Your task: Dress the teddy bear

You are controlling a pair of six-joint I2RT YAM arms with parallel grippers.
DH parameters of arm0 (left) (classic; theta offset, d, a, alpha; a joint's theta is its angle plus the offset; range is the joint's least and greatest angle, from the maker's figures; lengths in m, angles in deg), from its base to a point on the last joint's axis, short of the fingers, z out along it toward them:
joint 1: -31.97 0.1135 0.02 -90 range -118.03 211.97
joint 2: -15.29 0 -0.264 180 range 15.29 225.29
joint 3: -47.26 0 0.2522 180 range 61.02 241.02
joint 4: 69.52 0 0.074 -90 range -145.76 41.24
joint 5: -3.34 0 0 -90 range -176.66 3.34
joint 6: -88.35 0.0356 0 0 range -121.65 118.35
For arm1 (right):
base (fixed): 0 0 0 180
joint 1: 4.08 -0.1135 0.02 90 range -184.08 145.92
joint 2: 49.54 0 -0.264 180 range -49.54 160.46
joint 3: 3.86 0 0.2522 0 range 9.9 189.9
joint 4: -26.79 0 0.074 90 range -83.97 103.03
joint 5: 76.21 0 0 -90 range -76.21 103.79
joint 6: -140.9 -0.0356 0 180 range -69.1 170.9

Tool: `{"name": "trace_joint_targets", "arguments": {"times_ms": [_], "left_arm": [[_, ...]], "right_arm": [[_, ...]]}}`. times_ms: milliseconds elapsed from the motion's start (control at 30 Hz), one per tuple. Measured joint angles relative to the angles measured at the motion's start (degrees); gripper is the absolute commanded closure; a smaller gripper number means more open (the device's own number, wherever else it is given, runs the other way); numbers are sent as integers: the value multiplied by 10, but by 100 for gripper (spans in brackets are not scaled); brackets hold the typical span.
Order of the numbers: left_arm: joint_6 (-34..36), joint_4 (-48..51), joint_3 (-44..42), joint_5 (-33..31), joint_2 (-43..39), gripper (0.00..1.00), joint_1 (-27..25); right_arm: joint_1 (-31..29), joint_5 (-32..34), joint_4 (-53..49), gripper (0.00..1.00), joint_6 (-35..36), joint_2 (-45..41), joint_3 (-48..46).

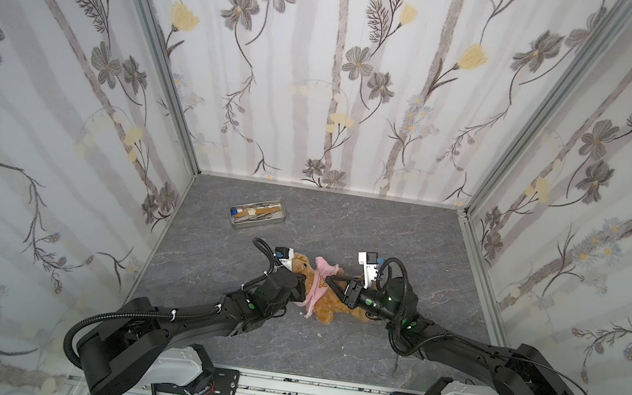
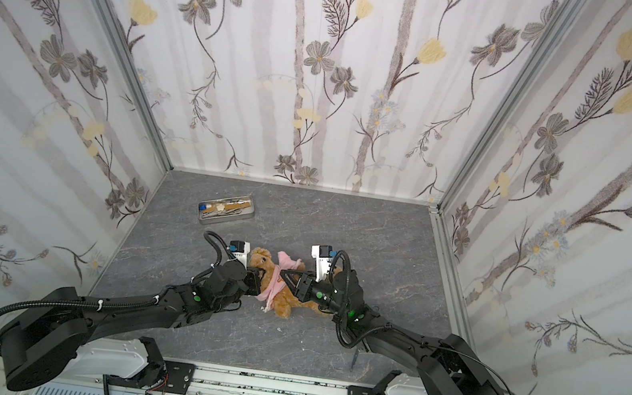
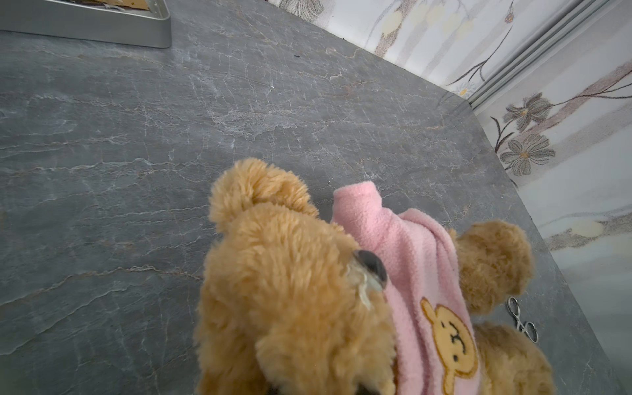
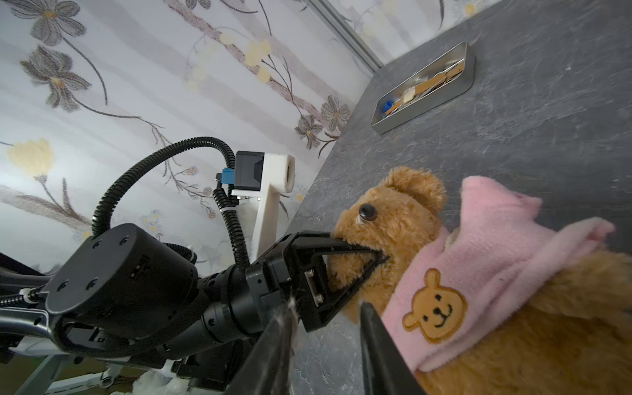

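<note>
Right wrist view: the teddy bear [image 4: 393, 219] lies on its back on the grey desk [image 4: 533, 113]. The left tool [image 4: 379, 256] is clamped shut on its muzzle. A pink shirt [image 4: 485, 253] is bunched across the neck and upper chest, and the belly and legs are bare fur.

The right tool [image 1: 330, 281] has its jaws parted and grips nothing. Its fingers hover above the bear, near the small bear emblem.

In both top views the bear's long axis runs on a slant, with the head far and to the left and the legs near and to the right. The hem therefore faces the right arm, which is the closer of the two to it. The left arm sits at the head end.

Judging from this, the shirt has to travel down the body, near and rightward. The right tool would pull from the hem along that slant while the left holds the head as an anchor. A sideways pull would likely roll the bear.
</note>
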Motion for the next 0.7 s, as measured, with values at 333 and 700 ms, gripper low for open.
{"name": "trace_joint_targets", "arguments": {"times_ms": [333, 700], "left_arm": [[-11, 3, 9, 9, -1, 100, 0], [-13, 6, 9, 14, -9, 100, 0]], "right_arm": [[-2, 34, -93, 87, 47, 5, -24], [-4, 21, -52, 82, 52, 101, 4]]}}
